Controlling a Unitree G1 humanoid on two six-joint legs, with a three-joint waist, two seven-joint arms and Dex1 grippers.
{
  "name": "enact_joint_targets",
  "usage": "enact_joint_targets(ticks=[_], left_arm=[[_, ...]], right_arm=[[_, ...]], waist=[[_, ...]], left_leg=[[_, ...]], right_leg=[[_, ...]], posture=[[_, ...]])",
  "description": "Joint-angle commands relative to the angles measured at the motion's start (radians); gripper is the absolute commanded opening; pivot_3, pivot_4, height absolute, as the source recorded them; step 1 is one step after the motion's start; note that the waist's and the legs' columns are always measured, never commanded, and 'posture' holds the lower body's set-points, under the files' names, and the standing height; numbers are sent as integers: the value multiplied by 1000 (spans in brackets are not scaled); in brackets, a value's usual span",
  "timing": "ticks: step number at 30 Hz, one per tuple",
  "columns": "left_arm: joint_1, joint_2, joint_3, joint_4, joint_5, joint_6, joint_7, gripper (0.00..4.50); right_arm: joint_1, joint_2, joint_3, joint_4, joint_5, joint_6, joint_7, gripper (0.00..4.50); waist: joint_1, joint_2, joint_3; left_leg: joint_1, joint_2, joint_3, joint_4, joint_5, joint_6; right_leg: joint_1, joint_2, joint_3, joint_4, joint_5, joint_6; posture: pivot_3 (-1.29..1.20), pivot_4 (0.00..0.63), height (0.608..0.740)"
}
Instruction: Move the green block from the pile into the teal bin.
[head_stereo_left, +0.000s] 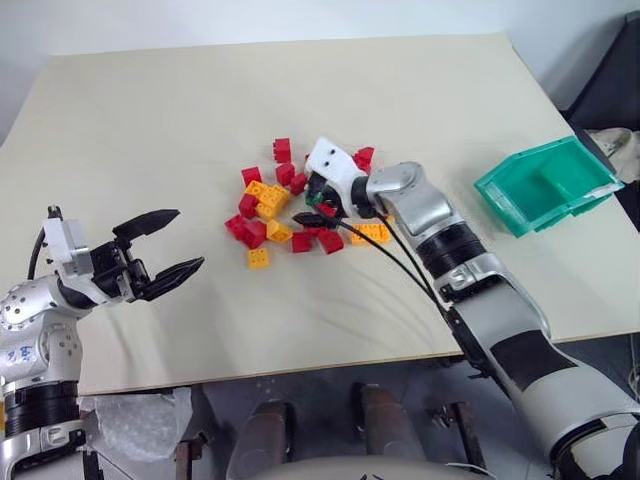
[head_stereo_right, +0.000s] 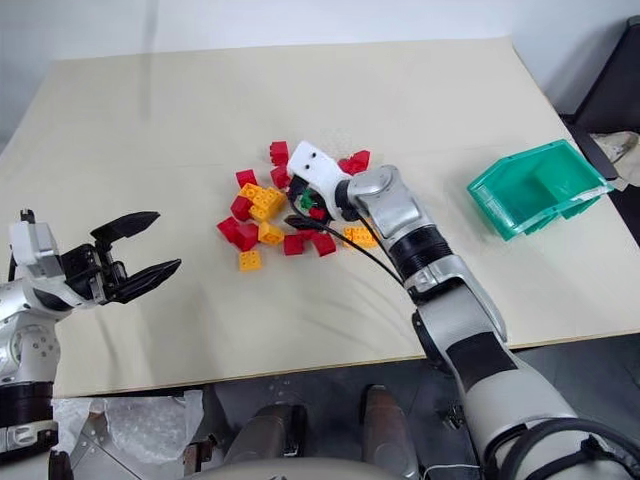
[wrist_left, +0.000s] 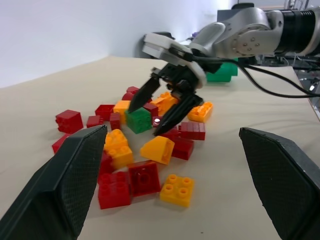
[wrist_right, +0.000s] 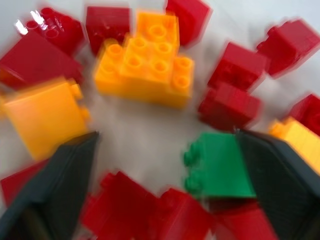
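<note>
The pile (head_stereo_left: 272, 212) of red and yellow-orange bricks lies mid-table. The green block (wrist_left: 138, 120) sits on the table among them, studs to one side. My right gripper (head_stereo_left: 318, 205) reaches down into the pile, open. The block (wrist_right: 217, 167) lies between its fingers, close against one finger (wrist_right: 280, 185), with a gap to the other. The teal bin (head_stereo_left: 497, 190) stands empty at the table's right edge. My left gripper (head_stereo_left: 190, 238) hovers open and empty over the front left of the table, well apart from the pile.
The beige table (head_stereo_left: 150, 120) has open surface to the left, behind the pile and between pile and bin. Black cables (head_stereo_left: 400, 262) hang off my right forearm over the table. A crumpled plastic bag (head_stereo_left: 140, 420) lies below the front left edge.
</note>
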Motion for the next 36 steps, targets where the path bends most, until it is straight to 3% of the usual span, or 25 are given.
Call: enact_joint_targets(ticks=[1, 14, 22, 25, 30, 36], left_arm=[[40, -3, 44, -62, -21, -11, 21, 4500], [61, -23, 38, -95, -19, -16, 56, 4500], [57, -23, 35, -90, -19, -15, 61, 4500], [51, -26, 28, -87, -17, -13, 63, 4500], [31, -22, 22, -71, -14, -9, 60, 4500], [9, -19, 14, -57, -10, -6, 57, 4500]], right_arm=[[-35, 12, 0, 83, -40, -38, 7, 4475], [-156, 62, 2, 369, -172, -135, -122, 4475], [-162, 57, -18, 375, -183, -123, -65, 4475], [-151, 55, -27, 364, -180, -119, -22, 3892], [-148, 55, -37, 342, -176, -70, 38, 2299], [-154, 11, -99, 226, -124, -29, 114, 2173]], waist=[[-2, 0, 0], [1, 0, 0], [1, 1, 0], [1, 1, 0], [0, 1, 0], [1, 1, 0]], left_leg=[[0, 0, 0, 0, 0, 0], [1, 0, -1, 2, 0, 0], [1, 0, -1, 2, 0, 0], [1, 0, -1, 2, 0, 0], [1, 0, -1, 2, 0, 0], [1, 0, -1, 2, 0, -1]], right_leg=[[0, 0, 0, 0, 0, 0], [3, -1, 0, 1, 0, 0], [3, -1, 0, 1, 0, 0], [3, -1, 0, 1, 0, 0], [3, -1, 0, 0, 0, 0], [3, -1, 0, 0, 0, 0]], posture=[[0, 150, 740], [0, 150, 740], [0, 150, 740], [0, 150, 740], [0, 150, 740], [0, 150, 740]])
